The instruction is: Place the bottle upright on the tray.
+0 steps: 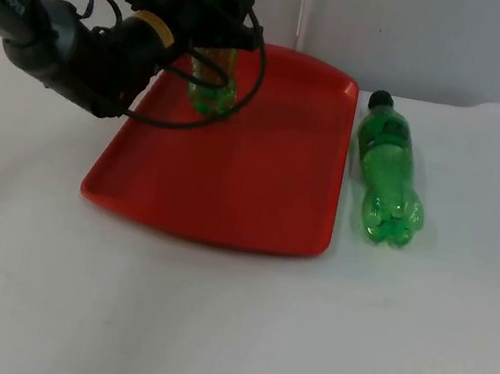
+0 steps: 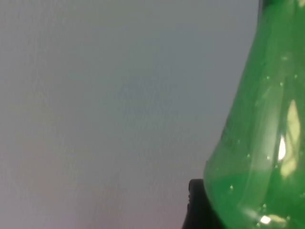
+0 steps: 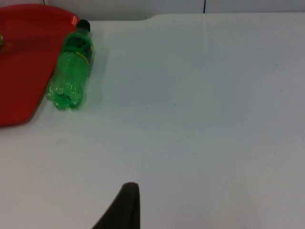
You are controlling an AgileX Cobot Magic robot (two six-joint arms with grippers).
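The left hand (image 1: 212, 16) is clamped on a green translucent plastic bottle (image 1: 214, 74) near its upper part, holding it upright with the long axis vertical and the base at the far left part of the red plastic tray (image 1: 259, 189). In the left wrist view the bottle's green body (image 2: 262, 157) sits against a black fingertip (image 2: 198, 205). A second green plastic bottle with a black cap (image 1: 389, 168) lies on its side on the white bench (image 1: 223, 337) just right of the tray, cap toward the wall, base toward the near edge. The right arm waits; whether the right hand (image 3: 125, 210) is open I cannot tell.
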